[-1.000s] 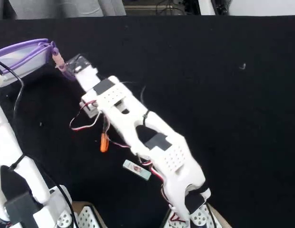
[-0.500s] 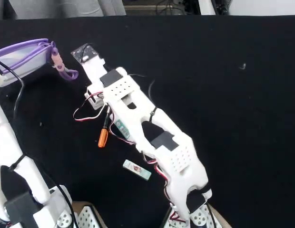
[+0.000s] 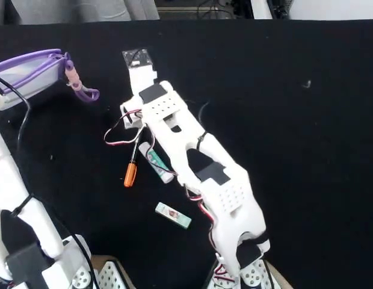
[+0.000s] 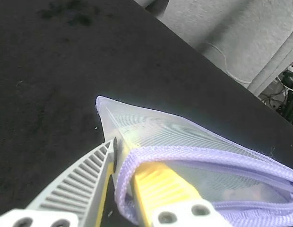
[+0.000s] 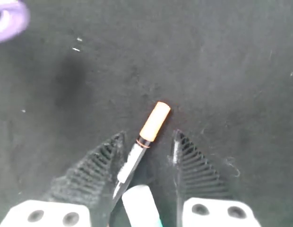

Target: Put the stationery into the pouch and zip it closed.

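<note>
1. Right arm [image 3: 192,162]: white moulded shells with black patches and dotted hole panels; thin red, white and black wires [image 3: 108,137] loop at its wrist.
2. Left arm [image 3: 18,205]: white links, a black block [image 3: 24,265] near its base.
3. Jaws: ribbed, dark on the right arm, white and yellow on the left; white mounts with screw holes.

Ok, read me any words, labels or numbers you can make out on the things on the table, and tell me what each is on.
No text here can be read.
On the small flat item: a dark mark on its label, too small to read.
On the white and green tube: any print is too blurred to read.
On the orange-capped pen and the pouch: no text seen.
</note>
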Action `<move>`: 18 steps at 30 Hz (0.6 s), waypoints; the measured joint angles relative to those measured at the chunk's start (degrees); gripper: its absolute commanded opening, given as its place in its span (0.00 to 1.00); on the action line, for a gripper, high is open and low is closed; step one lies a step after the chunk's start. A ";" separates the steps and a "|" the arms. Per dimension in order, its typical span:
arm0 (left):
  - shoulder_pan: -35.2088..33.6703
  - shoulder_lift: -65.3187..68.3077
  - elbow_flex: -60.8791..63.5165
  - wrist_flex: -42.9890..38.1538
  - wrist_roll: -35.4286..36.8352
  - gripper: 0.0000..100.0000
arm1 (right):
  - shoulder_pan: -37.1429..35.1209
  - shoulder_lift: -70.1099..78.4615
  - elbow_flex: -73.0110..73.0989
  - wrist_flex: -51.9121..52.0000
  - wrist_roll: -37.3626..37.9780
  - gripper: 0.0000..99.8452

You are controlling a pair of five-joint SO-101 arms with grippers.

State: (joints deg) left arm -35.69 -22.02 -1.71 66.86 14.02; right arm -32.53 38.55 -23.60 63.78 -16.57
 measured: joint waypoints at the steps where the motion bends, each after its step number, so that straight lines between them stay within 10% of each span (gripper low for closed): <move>1: 0.00 0.00 0.00 0.00 0.00 0.03 | 0.00 0.53 0.00 -0.35 -0.26 0.15; 18: 0.00 0.09 4.04 -3.87 0.00 0.03 | 0.44 11.34 -10.20 3.60 -3.34 0.02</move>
State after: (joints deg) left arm -35.69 -21.93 2.33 62.99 14.02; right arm -32.09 49.89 -33.80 67.38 -19.91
